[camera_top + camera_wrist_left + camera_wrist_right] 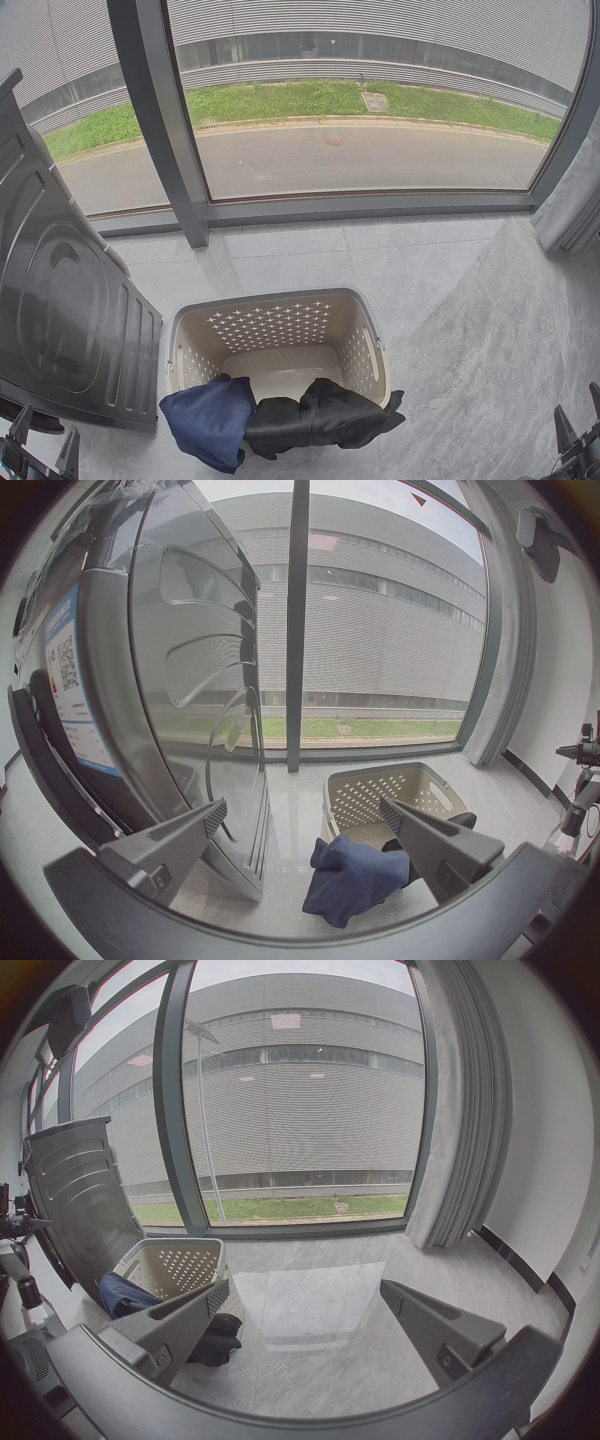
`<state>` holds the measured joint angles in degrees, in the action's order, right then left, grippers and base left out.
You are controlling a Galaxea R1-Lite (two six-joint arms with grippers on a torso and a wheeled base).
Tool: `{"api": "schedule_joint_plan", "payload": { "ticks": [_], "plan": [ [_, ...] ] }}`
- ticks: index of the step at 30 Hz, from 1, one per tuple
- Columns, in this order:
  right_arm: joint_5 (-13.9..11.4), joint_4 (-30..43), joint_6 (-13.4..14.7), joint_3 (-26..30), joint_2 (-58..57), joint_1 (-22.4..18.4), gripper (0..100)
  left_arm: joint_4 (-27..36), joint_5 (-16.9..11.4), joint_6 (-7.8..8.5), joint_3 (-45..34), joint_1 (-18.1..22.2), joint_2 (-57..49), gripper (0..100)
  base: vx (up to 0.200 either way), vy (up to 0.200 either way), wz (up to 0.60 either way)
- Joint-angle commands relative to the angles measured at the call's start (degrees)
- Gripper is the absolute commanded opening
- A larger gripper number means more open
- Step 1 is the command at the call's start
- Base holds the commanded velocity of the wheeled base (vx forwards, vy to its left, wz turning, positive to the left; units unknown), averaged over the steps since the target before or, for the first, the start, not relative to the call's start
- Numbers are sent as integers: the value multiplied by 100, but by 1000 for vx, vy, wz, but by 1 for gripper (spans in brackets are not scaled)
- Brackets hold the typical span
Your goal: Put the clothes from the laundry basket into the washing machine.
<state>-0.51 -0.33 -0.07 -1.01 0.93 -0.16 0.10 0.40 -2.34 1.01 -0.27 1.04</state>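
A navy garment [209, 419] and a black garment [319, 415] (touching each other) are draped over the near rim of the laundry basket [269, 325], lower centre of the head view, beside the washing machine [62, 312] at left. The left gripper [301, 807] and right gripper [303, 1288] are held spread open.

- We find the laundry basket [269, 325] on the floor [469, 312], before the window [375, 125].
- The washing machine [69, 312] stands just left of it.
- Over its near rim we note the left garment [209, 419] beside the right garment [319, 415].
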Motion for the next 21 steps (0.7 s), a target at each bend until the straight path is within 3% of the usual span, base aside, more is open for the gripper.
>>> {"api": "schedule_joint_plan", "payload": {
  "ticks": [1, 11, 17, 21],
  "plan": [
    [-2, -2, -1, 101, -93, -2, 100, -1, 4, -3, -84, 0, -68, 100, 200, 0, 0],
    [-2, -2, -1, 101, -93, -2, 100, -1, 4, -3, -84, 0, -68, 100, 20, 0, 0],
    [-2, -2, -1, 101, -93, -2, 100, -1, 4, -3, -84, 0, -68, 100, 200, 0, 0],
    [-2, -2, -1, 101, -93, -2, 100, -1, 4, -3, -84, 0, -60, 100, 0, 0, 0]
  ]
}}
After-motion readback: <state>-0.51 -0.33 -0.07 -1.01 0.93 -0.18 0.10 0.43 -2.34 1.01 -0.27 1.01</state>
